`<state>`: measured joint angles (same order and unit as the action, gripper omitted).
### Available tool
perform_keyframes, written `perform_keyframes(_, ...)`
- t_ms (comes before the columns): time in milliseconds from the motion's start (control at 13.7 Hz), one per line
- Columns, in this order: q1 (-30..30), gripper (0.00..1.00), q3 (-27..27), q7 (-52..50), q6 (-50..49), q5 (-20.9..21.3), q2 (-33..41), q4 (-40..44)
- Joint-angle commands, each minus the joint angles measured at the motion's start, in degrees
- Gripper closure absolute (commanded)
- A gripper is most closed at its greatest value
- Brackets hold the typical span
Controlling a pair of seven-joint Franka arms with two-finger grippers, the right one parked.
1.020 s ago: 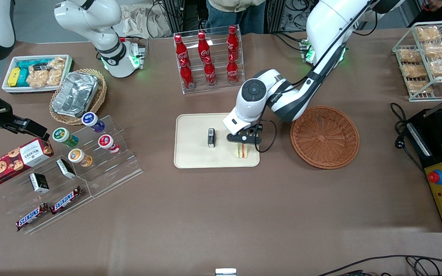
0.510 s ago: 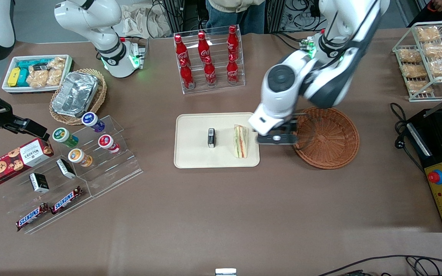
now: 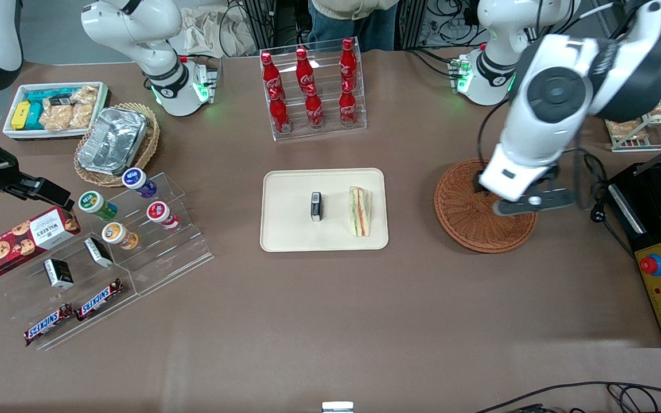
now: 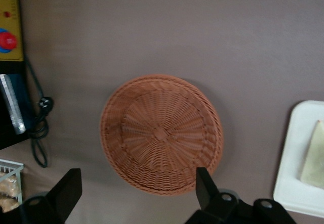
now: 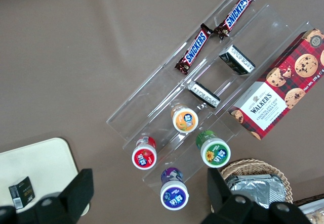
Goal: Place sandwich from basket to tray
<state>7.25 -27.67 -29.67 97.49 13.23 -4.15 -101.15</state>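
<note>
- Sandwich point(image 3: 360, 211) lies on the tray point(image 3: 284, 235), at the end toward the basket point(image 3: 468, 229); a small dark box point(image 3: 316, 206) sits beside it mid-tray.
- Basket sits on the counter point(image 3: 330, 321) just beside the tray, nothing in it.
- End effector point(image 3: 528, 202) hangs above the basket, fingers point(image 4: 206, 187) spread, holding nothing.

The sandwich point(image 3: 360, 211) lies on the tray point(image 3: 284, 189) beside a small box point(image 3: 316, 206) — basket point(image 3: 468, 212) toward the working arm's end, gripper point(image 3: 528, 203) open above its centre.
</note>
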Motion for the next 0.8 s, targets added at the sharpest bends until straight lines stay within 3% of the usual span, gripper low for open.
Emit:
perform_keyframes(0, 3.72, 0.00, -0.90, 1.27, -0.99, -0.13, 2.56, -0.10)
perform_keyframes(219, 5.75, 0.00, -0.64, 10.83, -5.63, -1.79, 2.57, 5.50)
perform_keyframes(583, 8.30, 0.00, -0.20, 17.79, -7.49, -0.40, 2.83, 7.90)
perform_keyframes(728, 5.25, 0.00, 6.01, 23.49, -11.68, -1.36, 2.83, 11.39)
